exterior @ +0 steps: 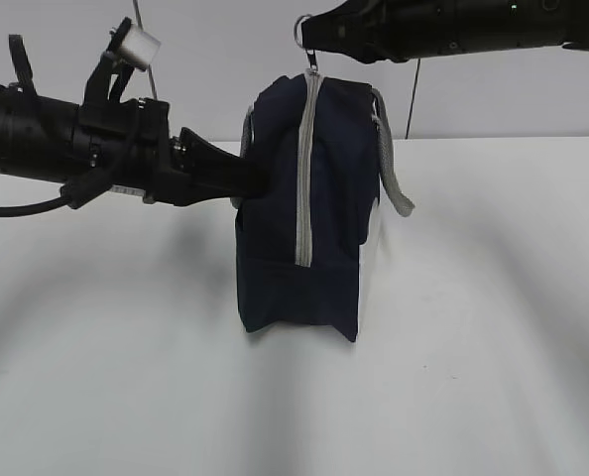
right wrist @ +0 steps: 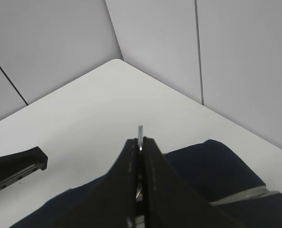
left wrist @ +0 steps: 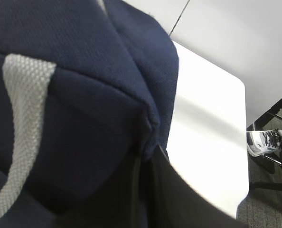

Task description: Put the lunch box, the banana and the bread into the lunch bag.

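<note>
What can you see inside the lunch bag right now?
Nothing of the inside shows. The lunch bag stands upright with its grey zipper closed along the visible side, so the navy fabric hides any contents. The right gripper pinches the ring pull at the top.

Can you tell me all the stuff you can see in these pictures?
lunch bag: one, navy blue with a white side panel, standing on the table, zipped shut.
zipper: one, grey, running up the bag's near face.
ring pull: one, metal, above the bag's top.
handles: grey, hanging at the bag's sides.
table: one, white, under the bag.
shoe: one, white, on the floor beyond the table.
left gripper: one, black, shut on the bag's left side.
right gripper: one, black, shut on the ring pull.
</note>
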